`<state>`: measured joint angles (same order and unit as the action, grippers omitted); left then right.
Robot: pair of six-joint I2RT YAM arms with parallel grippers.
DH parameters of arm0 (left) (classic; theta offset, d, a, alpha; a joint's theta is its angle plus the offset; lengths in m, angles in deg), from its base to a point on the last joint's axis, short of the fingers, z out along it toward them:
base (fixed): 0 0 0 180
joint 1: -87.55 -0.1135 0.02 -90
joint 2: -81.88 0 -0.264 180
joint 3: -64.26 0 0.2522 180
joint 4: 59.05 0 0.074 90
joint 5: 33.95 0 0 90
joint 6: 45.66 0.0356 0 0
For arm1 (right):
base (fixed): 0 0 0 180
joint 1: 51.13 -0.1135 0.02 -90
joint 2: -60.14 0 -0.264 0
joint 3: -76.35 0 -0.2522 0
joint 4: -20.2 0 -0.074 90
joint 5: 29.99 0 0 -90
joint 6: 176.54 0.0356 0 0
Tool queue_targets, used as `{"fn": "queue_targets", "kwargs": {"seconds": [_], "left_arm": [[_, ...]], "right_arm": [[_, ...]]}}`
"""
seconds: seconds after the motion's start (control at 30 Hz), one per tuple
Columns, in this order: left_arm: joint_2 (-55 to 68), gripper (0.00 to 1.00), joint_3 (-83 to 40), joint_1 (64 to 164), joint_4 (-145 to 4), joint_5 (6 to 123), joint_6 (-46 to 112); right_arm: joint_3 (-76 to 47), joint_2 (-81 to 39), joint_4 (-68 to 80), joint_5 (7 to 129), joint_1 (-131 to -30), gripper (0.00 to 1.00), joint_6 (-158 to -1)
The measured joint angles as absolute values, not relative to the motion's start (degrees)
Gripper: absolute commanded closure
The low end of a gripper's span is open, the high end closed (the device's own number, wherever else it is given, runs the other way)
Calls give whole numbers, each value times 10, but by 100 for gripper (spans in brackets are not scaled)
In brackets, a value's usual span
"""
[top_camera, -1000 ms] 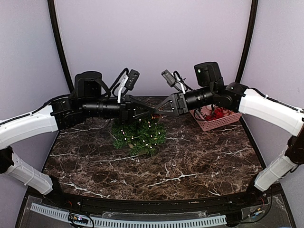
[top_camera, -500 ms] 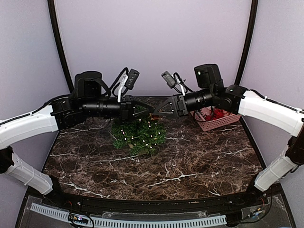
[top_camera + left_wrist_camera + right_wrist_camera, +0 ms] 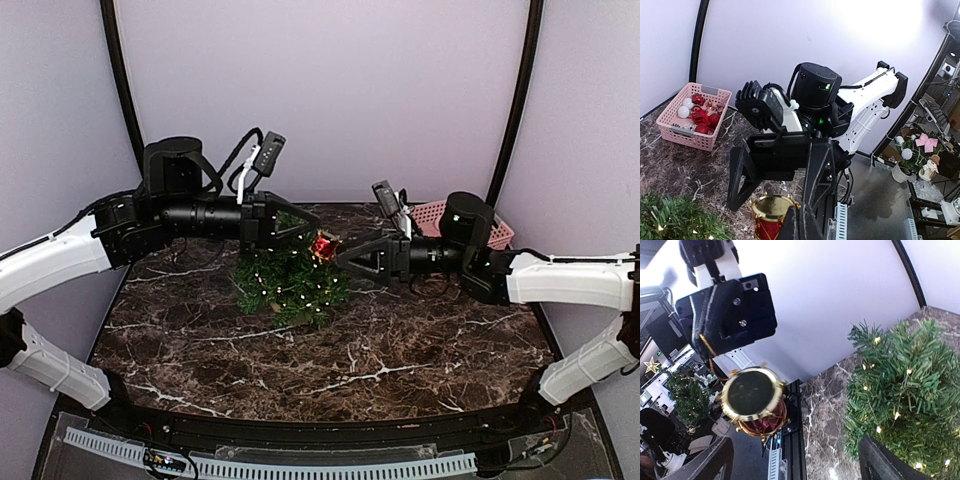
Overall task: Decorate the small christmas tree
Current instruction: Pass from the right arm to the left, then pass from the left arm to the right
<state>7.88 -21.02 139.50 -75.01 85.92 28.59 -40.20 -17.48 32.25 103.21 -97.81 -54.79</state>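
The small christmas tree, dark green with tiny white lights, stands at the back middle of the marble table; it also shows as the tree in the right wrist view. A red and gold drum ornament hangs over its right top. My left gripper is shut on the ornament's gold cord, and the drum ornament dangles below it. My right gripper stands open just right of the drum, apart from it, with its fingers wide and nothing between them.
A pink basket of red and white ornaments sits at the back right, partly behind the right arm as the basket in the top view. Dark marble tabletop stretches in front of the tree.
The right gripper opened, let go of the drum and drew back to the right and lower. The left gripper closed on the cord, and the drum now hangs from it.
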Motion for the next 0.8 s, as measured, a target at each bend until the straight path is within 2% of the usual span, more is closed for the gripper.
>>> {"fn": "queue_targets", "kwargs": {"seconds": [0.13,0.27,0.5,0.8], "left_arm": [[81,100,-224,1395,-764,881,281],[81,100,-240,1395,-773,894,280],[81,100,-256,1395,-790,903,278],[81,100,-257,1395,-794,915,269]], "right_arm": [[-460,-170,489,1007,-981,12,-485],[-469,-176,587,986,-1000,12,-464],[-434,-200,626,975,-1034,13,-483],[-388,-238,630,980,-1055,25,-508]]}}
